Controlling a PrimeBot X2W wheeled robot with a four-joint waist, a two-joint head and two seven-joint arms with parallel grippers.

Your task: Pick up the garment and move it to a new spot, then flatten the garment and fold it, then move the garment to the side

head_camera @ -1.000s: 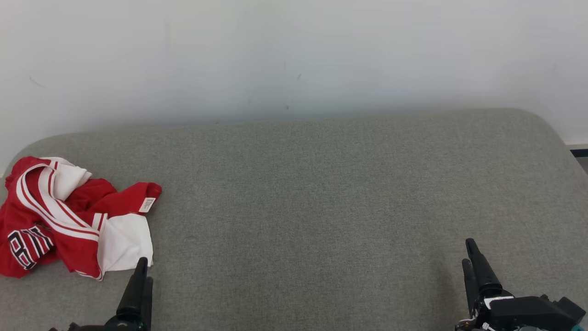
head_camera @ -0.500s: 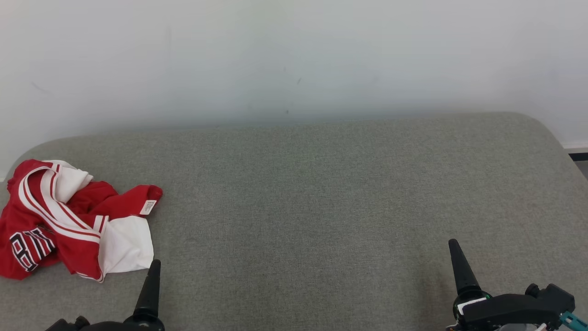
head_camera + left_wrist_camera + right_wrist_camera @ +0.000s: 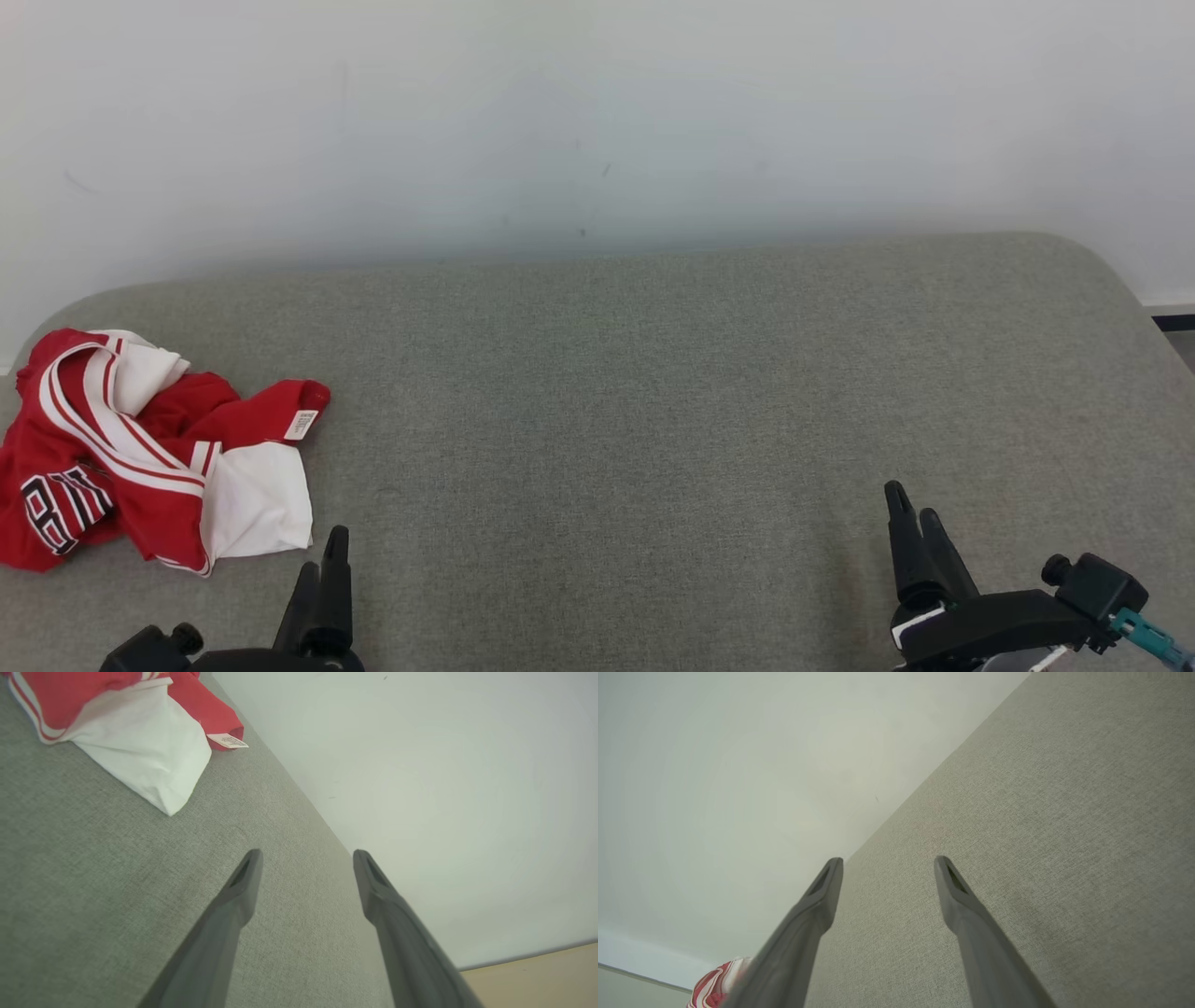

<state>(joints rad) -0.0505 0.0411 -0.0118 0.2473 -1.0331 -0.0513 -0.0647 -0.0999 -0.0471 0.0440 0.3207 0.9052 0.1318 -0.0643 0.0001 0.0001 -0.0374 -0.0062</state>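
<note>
The garment point(image 3: 140, 448), a crumpled red and white jersey with a small label, lies at the left end of the grey cushioned surface point(image 3: 607, 392). In the left wrist view the garment point(image 3: 135, 732) sits at the upper left, ahead of the fingers. My left gripper point(image 3: 327, 551) hovers low just right of the garment's white corner, apart from it; its fingers stand open and empty point(image 3: 306, 858). My right gripper point(image 3: 910, 509) is far off at the lower right, open over bare fabric point(image 3: 887, 863). A sliver of the garment point(image 3: 717, 984) peeks past one finger there.
A pale wall point(image 3: 597, 121) rises directly behind the surface. The surface's rounded right corner point(image 3: 1111, 271) drops to a dark floor strip point(image 3: 1174, 322). Grey fabric stretches between the two grippers.
Both grippers have rolled about their wrists and shifted inward, the left rightward and the right leftward. The camera has tilted slightly. The garment lies unmoved.
</note>
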